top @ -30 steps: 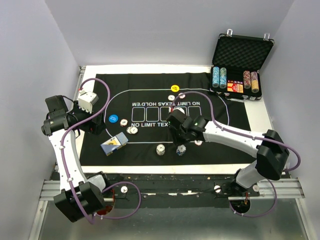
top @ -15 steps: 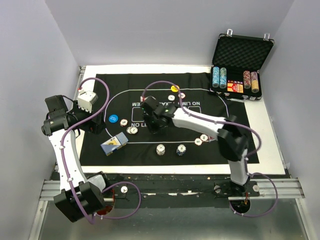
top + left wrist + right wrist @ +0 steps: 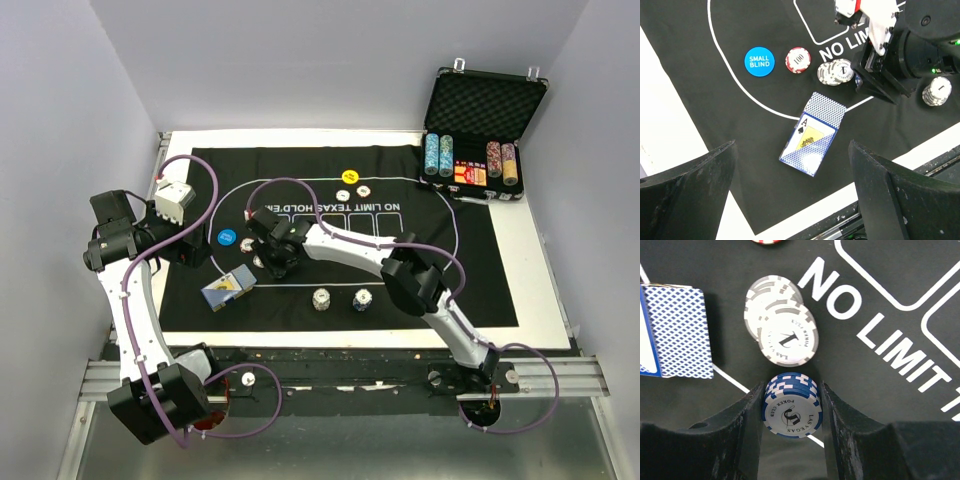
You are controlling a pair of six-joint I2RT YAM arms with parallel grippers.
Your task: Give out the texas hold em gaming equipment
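Observation:
My right gripper point(image 3: 791, 401) is shut on a stack of blue-and-white poker chips point(image 3: 791, 412), a finger pressed to each side. Just beyond it lies a leaning white-and-grey chip stack point(image 3: 782, 335), and the blue-backed deck box point(image 3: 675, 330) is at the left. From above, the right gripper point(image 3: 275, 256) sits over the mat's left part, beside the deck box point(image 3: 228, 288). My left gripper point(image 3: 791, 167) hangs open above the mat's left edge, holding nothing. A blue "small blind" disc point(image 3: 759, 61) and a red chip point(image 3: 798, 59) lie further back.
Two speckled chip stacks point(image 3: 321, 299) point(image 3: 362, 299) stand near the front line of the black felt mat point(image 3: 470, 260). A yellow button disc point(image 3: 349, 176) and two chips lie at the mat's far middle. An open black case point(image 3: 480, 130) with chip rows sits at the back right.
The right arm swung left across the mat, from the middle right to beside the deck box, carrying the blue chip stack. The left arm stayed still.

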